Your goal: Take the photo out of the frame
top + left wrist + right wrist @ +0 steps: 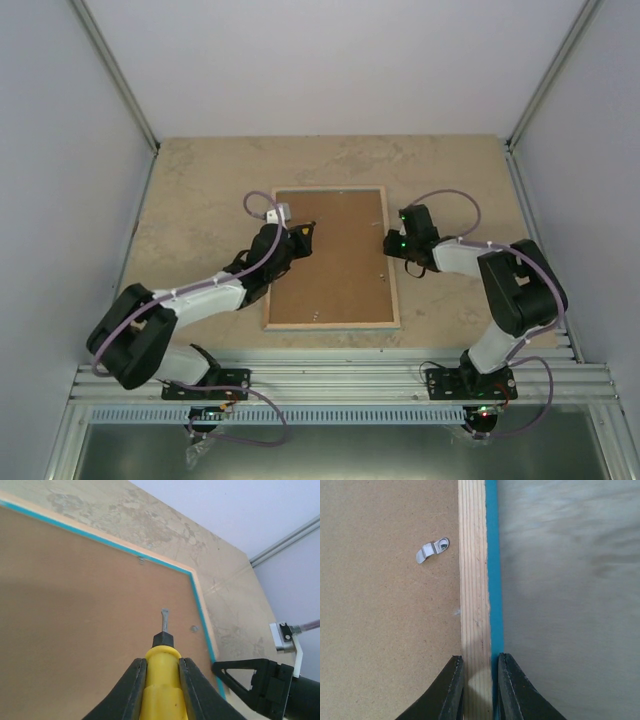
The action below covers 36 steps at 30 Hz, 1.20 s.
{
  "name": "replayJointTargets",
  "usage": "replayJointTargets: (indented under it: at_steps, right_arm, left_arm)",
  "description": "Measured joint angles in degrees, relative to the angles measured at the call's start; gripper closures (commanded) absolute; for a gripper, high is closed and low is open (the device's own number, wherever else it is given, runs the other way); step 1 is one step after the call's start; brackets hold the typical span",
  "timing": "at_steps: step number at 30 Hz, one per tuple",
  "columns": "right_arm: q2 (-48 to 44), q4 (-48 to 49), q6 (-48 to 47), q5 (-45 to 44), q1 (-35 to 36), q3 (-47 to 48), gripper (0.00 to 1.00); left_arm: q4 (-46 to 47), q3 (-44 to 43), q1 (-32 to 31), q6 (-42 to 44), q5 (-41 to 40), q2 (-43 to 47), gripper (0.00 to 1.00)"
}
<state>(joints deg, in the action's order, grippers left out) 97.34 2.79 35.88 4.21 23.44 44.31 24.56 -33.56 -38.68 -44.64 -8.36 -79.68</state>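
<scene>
We see a thin turquoise-blue rectangular picture frame (pixel 331 326) lying face down in the middle of the mottled beige bench (pixel 200 190), with both claws over it.

Its flat brown fibreboard backing panel (pixel 335 275) faces up inside the pale wood rim. Our left claw (pixel 162 662) is clamped on a yellow plastic-handled screwdriver (pixel 161 685) with a black collar. The grey metal tip points at the panel near a corner; whether it touches, we cannot tell. Our right claw (pixel 479 658) pinches the frame's right-hand rim, one finger on the inner side, the other against the blue outer edge. A small bent silver metal tab (pixel 432 550) sits on the panel just beside that rim.
</scene>
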Motion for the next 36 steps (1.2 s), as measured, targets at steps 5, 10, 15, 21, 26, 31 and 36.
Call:
replayJointTargets:
  at_steps: [5,10,15,21,26,31,36]
  right_arm:
    - [-3.17,-0.22,3.96,-2.25,-4.17,-3.37,0.99]
    - [-6.12,-0.39,6.45,-3.85,-7.13,-6.36,0.92]
    - [-7.61,-1.73,6.21,-3.85,-7.56,-7.19,0.74]
    - [-14.12,-7.69,3.65,-0.61,-7.02,-8.15,0.53]
    - [-19.80,-13.05,1.31,1.38,-4.31,-9.20,0.41]
    - [-25.53,-19.32,0.31,1.88,-1.62,-11.65,0.34]
    - [-28.76,-23.87,-0.46,2.84,0.46,-13.49,0.31]
  left_arm:
    - [-1.92,2.84,0.85,0.02,-0.50,5.14,1.00]
    - [-3.76,5.07,0.98,0.02,-0.79,9.53,1.00]
    - [-5.33,5.35,0.98,0.35,-0.79,12.92,1.00]
    - [-6.69,5.53,0.98,1.33,-0.74,16.68,1.00]
    - [-6.86,5.95,0.98,1.66,-0.35,18.60,1.00]
    - [-7.82,5.99,0.98,2.69,0.61,19.85,1.00]
    - [-8.74,5.99,0.98,3.34,1.18,20.90,1.00]
